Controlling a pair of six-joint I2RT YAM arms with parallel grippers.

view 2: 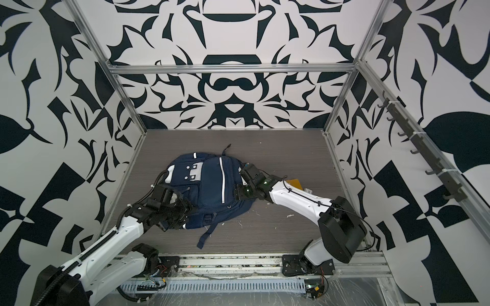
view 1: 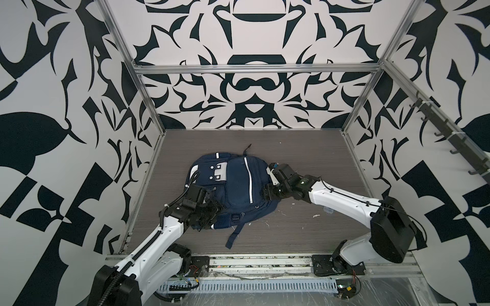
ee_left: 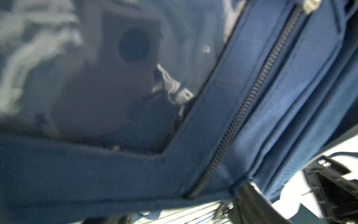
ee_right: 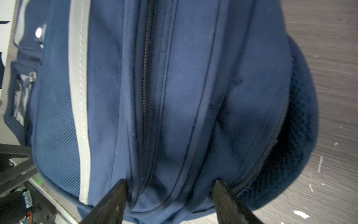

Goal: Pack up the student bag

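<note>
My left gripper (view 1: 213, 209) sits at the 7 o'clock corner of the student bag (view 1: 238, 182), low over the navy fabric. Its wrist view is blurred but shows the jaws standing apart, though I cannot tell whether they have caught anything.

The bag lies flat on the table (view 1: 305, 159), left of centre. Its top loop points to 12 o'clock and a loose strap (view 1: 233, 235) trails toward 6. Every zip I can see looks shut, and I judge the step in hand is shifting the bag on the table.

At the bag's 3 o'clock side, my right gripper (ee_right: 170, 182) is spread wide astride 2 seams, its tips touching the cloth. I see the bag's cloth bunched and gripped between them.

To open a compartment well, I would use 1 gripper to pin the body and send the other for a metal zip pull, not for loose fabric. I would then draw along the zip (ee_right: 146, 77) line rather than upward, or the soft bag will simply slide.

A yellowish flat thing (view 2: 294, 182) peeks out behind the right arm at 3 o'clock.
</note>
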